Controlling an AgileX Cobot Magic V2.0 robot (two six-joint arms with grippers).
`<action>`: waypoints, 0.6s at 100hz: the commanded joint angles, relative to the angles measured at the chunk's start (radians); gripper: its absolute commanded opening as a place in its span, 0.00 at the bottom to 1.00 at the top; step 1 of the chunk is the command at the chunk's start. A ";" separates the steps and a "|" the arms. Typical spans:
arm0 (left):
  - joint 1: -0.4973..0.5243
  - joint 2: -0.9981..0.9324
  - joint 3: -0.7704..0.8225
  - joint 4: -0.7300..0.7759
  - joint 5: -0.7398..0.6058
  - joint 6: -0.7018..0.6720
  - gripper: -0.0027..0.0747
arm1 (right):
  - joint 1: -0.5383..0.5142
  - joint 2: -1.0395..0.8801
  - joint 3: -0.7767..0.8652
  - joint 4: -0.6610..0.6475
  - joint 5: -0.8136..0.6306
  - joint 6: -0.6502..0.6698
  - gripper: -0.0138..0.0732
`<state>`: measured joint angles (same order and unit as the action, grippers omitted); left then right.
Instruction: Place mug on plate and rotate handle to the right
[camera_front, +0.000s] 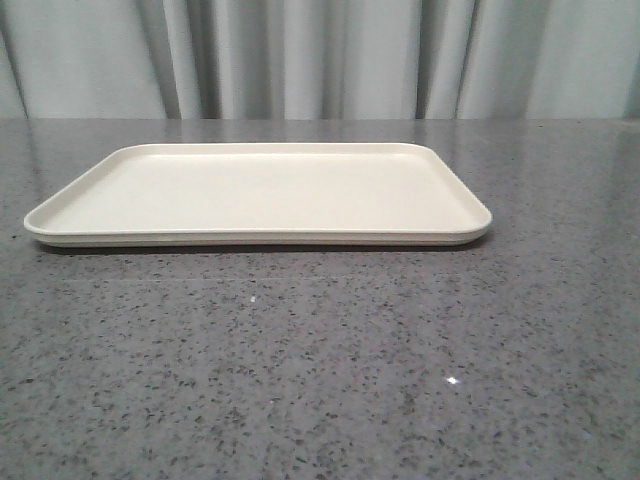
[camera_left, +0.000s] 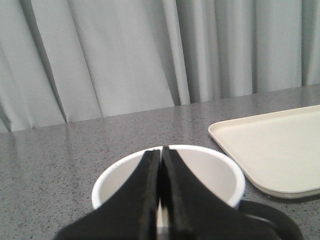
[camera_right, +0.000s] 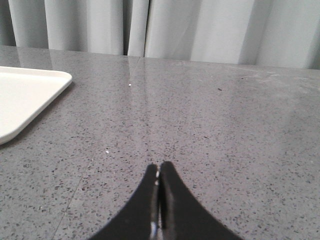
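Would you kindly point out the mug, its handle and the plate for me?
mug (camera_left: 210, 172): left wrist view, on the white inner wall below the rim.
handle (camera_left: 280, 220): left wrist view, on the black loop beside the mug.
plate (camera_front: 260, 192): front view, on its bare flat middle.

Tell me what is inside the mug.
The left wrist view shows only bare white inner wall in the mug. The shut left gripper hangs in front of its opening and covers the middle and bottom, so the contents there cannot be seen.
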<state>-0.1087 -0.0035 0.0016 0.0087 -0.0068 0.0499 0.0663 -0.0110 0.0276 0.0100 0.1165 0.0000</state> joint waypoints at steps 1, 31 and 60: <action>0.001 -0.030 0.007 -0.009 -0.080 -0.013 0.01 | 0.001 -0.021 0.000 -0.010 -0.075 0.000 0.02; 0.001 -0.030 0.007 -0.009 -0.083 -0.013 0.01 | 0.001 -0.021 0.000 -0.010 -0.075 0.000 0.02; 0.001 -0.030 0.007 -0.009 -0.131 -0.013 0.01 | 0.001 -0.021 0.000 -0.010 -0.074 0.000 0.02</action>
<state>-0.1087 -0.0035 0.0016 0.0087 -0.0448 0.0499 0.0663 -0.0110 0.0276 0.0100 0.1165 0.0000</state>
